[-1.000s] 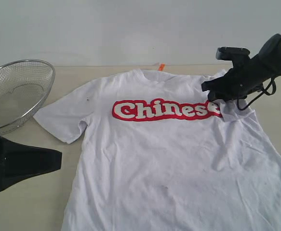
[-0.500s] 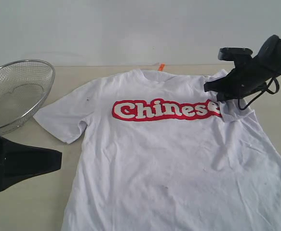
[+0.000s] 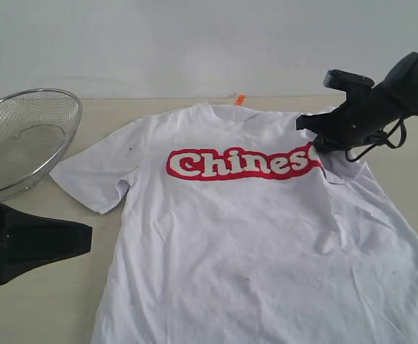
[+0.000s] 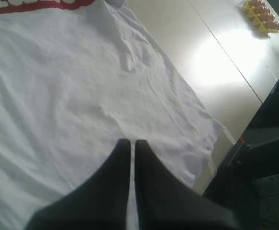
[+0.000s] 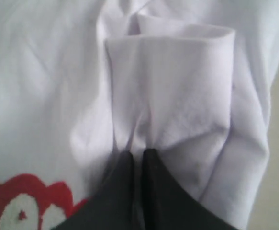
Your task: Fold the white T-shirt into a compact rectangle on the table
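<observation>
Exterior - white shirt (image 3: 266,236) flat on table (image 3: 58,301), front up, red lettering showing; mesh basket (image 3: 22,136) close by to its left. My right gripper (image 3: 316,143) at sleeve by lettering's end. My left gripper (image 3: 87,240) over table beside shirt.
Left wrist - jaws pressed together, holding nothing.
Right wrist - jaws pinching cloth of folded-over sleeve (image 5: 172,96).
</observation>
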Tool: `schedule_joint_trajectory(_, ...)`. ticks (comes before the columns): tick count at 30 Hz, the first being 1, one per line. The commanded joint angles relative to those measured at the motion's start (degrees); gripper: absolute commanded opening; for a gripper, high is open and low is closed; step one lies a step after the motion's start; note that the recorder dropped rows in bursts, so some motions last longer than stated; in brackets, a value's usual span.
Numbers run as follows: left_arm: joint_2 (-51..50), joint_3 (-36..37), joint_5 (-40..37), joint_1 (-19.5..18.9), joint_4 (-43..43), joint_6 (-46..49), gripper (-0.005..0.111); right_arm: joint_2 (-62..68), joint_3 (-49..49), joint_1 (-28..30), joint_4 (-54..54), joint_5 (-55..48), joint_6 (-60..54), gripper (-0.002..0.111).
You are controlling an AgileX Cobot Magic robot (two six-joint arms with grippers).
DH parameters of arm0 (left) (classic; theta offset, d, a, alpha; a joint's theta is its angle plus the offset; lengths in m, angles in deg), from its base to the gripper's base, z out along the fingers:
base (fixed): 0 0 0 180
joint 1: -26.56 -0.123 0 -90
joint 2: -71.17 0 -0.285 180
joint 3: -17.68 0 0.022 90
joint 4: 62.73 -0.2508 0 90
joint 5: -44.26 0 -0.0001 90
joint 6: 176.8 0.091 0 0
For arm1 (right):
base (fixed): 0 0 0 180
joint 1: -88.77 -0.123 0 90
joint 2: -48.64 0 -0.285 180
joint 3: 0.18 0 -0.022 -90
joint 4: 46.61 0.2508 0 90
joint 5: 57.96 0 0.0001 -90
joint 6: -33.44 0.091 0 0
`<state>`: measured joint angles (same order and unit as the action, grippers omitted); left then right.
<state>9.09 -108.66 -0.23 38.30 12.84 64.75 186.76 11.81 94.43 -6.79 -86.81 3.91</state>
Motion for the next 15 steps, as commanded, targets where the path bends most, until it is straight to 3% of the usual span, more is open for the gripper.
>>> schedule_joint_trajectory(1, -0.4, -0.1, -0.3, 0.3, 0.0, -0.3, 0.004, 0.3, -0.5, -0.2, 5.0, -2.7, -3.1, 0.000)
schedule_joint_trajectory(15, -0.4, -0.1, -0.3, 0.3, 0.0, -0.3, 0.004, -1.9, 1.3, 0.1, 4.2, 2.1, -2.1, 0.000)
